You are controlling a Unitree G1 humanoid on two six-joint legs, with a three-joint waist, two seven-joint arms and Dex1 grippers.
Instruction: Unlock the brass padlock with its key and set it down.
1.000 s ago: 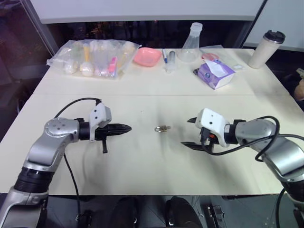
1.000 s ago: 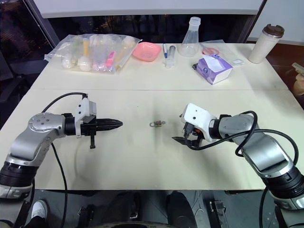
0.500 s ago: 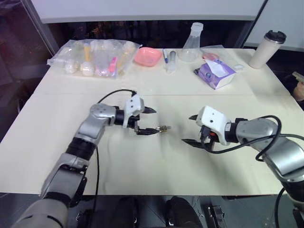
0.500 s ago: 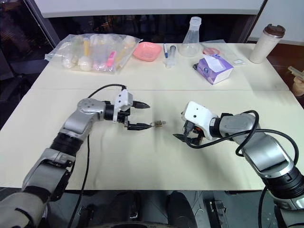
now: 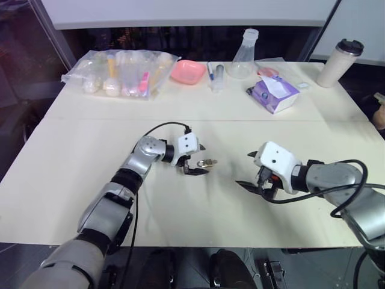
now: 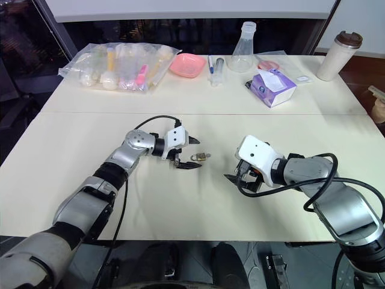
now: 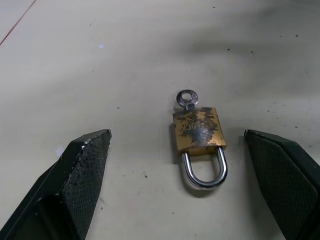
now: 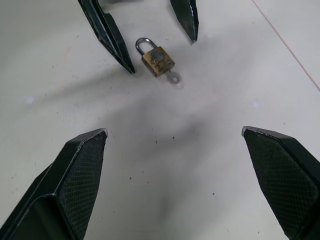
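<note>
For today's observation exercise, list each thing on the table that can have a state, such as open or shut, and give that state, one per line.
brass padlock: lying flat on the table, shackle seated in the body, key in the keyhole, untouched.
left gripper: open, fingers either side of the padlock.
right gripper: open, apart from the padlock, holding nothing.
flask: upright.
tumbler: upright, lid on.
tissue pack: open, tissue sticking out.

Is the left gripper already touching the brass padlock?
Apart. In the left wrist view, the brass padlock lies flat between the left gripper's open fingers, with bare table on both sides.
</note>
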